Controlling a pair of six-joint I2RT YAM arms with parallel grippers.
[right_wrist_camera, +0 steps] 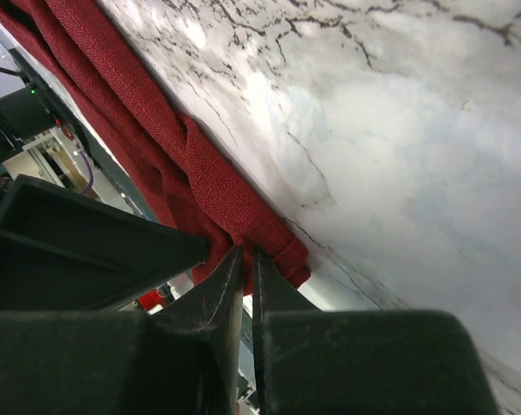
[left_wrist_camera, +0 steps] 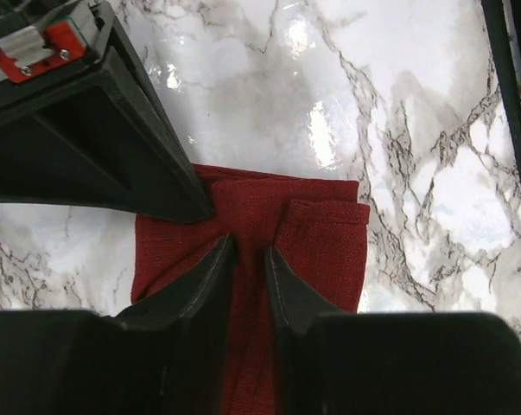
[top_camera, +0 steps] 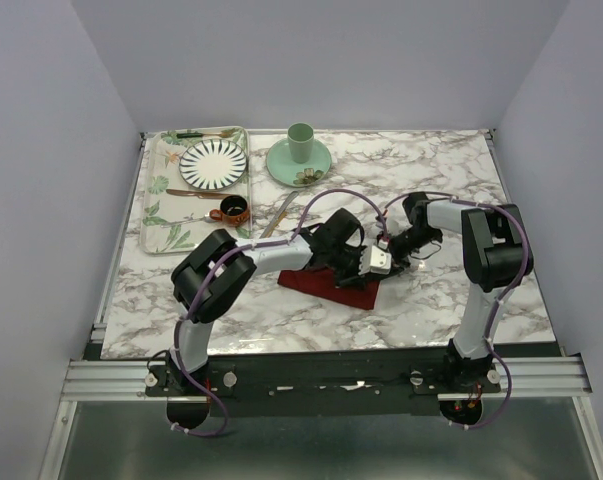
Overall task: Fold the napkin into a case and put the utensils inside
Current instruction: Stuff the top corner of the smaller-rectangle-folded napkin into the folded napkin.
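Napkin (left_wrist_camera: 320, 242) beneath parted left tool (left_wrist_camera: 251, 251); right tool (right_wrist_camera: 247, 251) pinches edge.

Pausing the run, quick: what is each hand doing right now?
Left hand: slightly open over the napkin, gripping nothing.
Right hand: closed, pinching the napkin's edge.

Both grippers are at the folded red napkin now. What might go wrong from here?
1. The left gripper and right gripper sit very close together over the napkin; they may collide.
2. The folded layers lie uneven at the end, so a tug from the right gripper's pinch may pull the fold open.
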